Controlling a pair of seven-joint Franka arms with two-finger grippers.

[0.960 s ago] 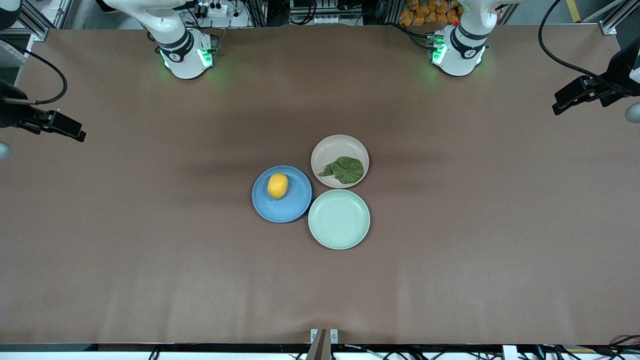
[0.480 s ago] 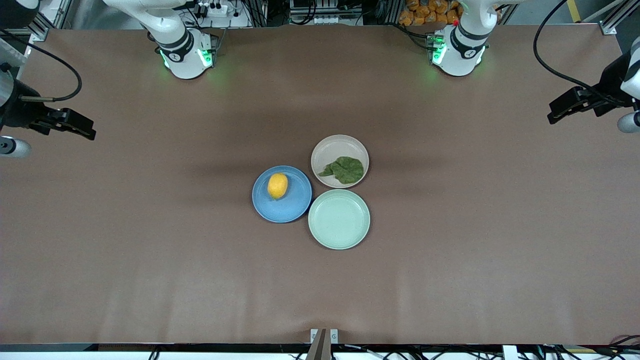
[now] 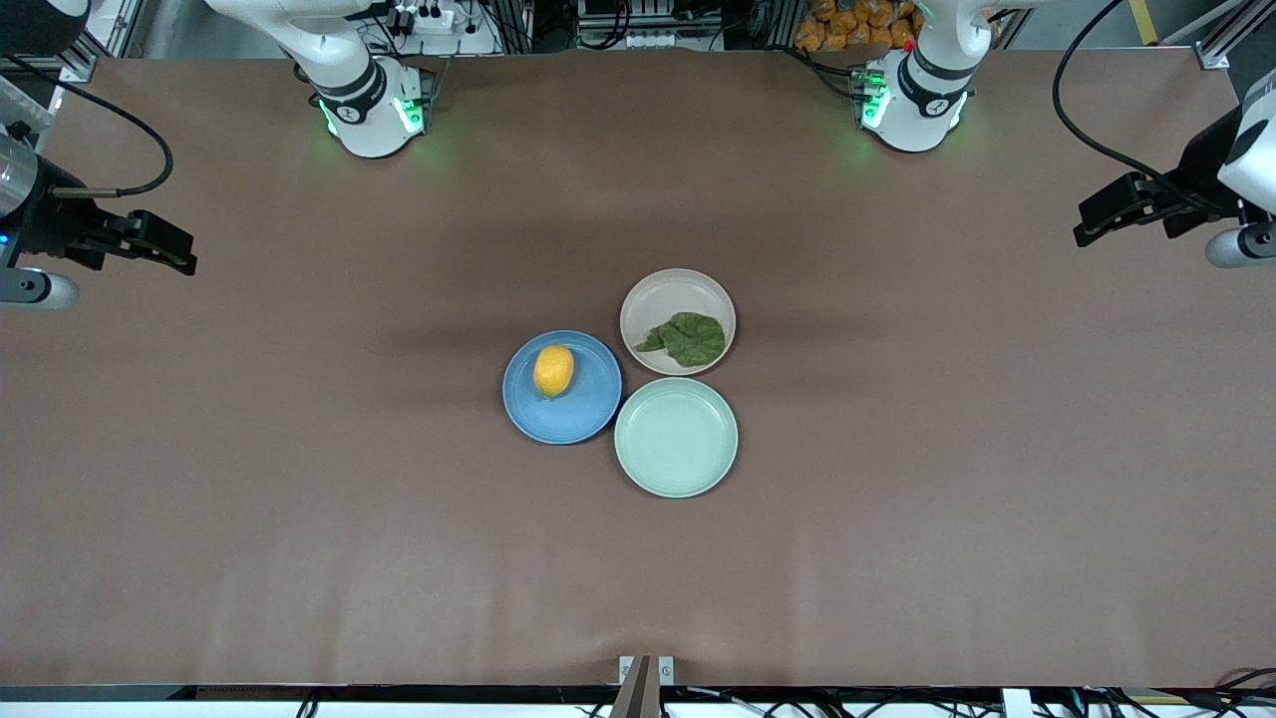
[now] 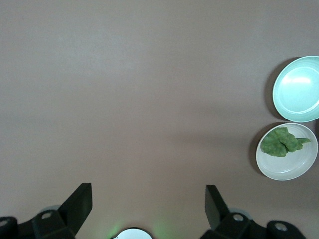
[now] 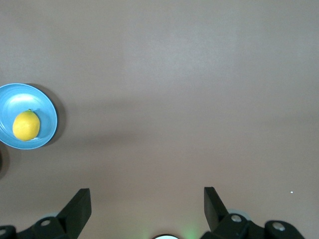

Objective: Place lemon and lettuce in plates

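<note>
The yellow lemon (image 3: 553,370) lies in the blue plate (image 3: 588,414) at the table's middle; both also show in the right wrist view, lemon (image 5: 26,125) in plate (image 5: 45,107). The dark-green lettuce (image 3: 690,337) lies in the beige-pink plate (image 3: 666,289), beside the blue one and farther from the front camera; the left wrist view shows the leaf (image 4: 281,143) in its plate (image 4: 284,169). My left gripper (image 3: 1097,221) is open and empty, up over the left arm's end of the table. My right gripper (image 3: 169,254) is open and empty over the right arm's end.
A pale mint-green plate (image 3: 676,437) lies empty, touching both other plates, nearest the front camera; it also shows in the left wrist view (image 4: 299,89). Brown cloth covers the table. Both arm bases stand along the table's edge farthest from the front camera.
Both grippers have drifted slightly inward over the table's ends. The lemon, lettuce and plates have not moved.
</note>
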